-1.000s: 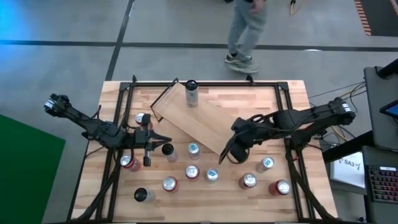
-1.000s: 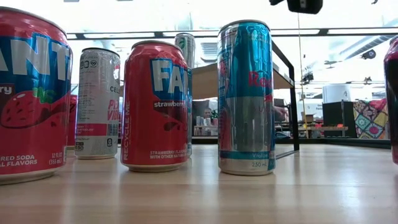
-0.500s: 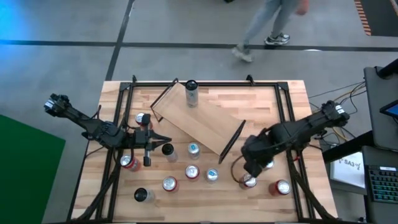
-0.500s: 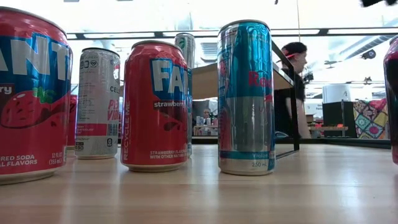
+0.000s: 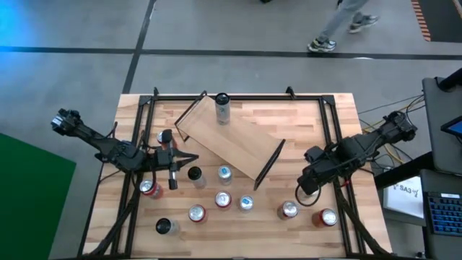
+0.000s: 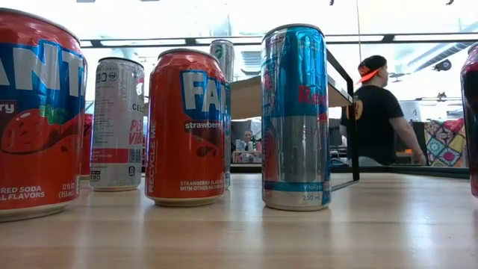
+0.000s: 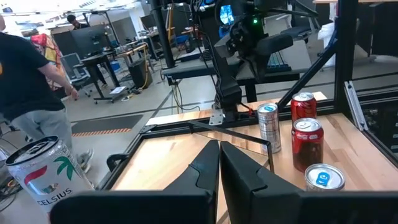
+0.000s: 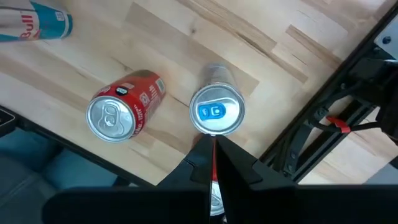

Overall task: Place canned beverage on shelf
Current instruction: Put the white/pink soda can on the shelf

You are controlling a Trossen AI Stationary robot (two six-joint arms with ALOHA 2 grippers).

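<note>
The shelf (image 5: pixel 225 141), a light-wood plank with black end frames, lies slantwise across the table's middle. One tall can (image 5: pixel 221 107) stands on its far end. Several more cans stand on the table along the near side. My right gripper (image 5: pixel 307 189) is shut and points down, hovering above a silver can with a blue tab (image 8: pixel 216 112), next to a red can (image 8: pixel 118 116). My left gripper (image 5: pixel 195 159) is shut and level at the table's left, with a Celsius can (image 7: pixel 43 169) beside it. It touches nothing.
Red Fanta cans (image 6: pixel 187 127) and a blue Red Bull can (image 6: pixel 295 116) crowd the near edge. Black rails (image 5: pixel 238 97) frame the table. A person (image 6: pixel 377 112) stands in the room beyond. Bare wood lies at the far right (image 5: pixel 310 123).
My right gripper has swung from the shelf's near-right end toward the table's right edge and tipped to point down over the cans there, staying shut. A person has walked past beyond the table's far edge.
</note>
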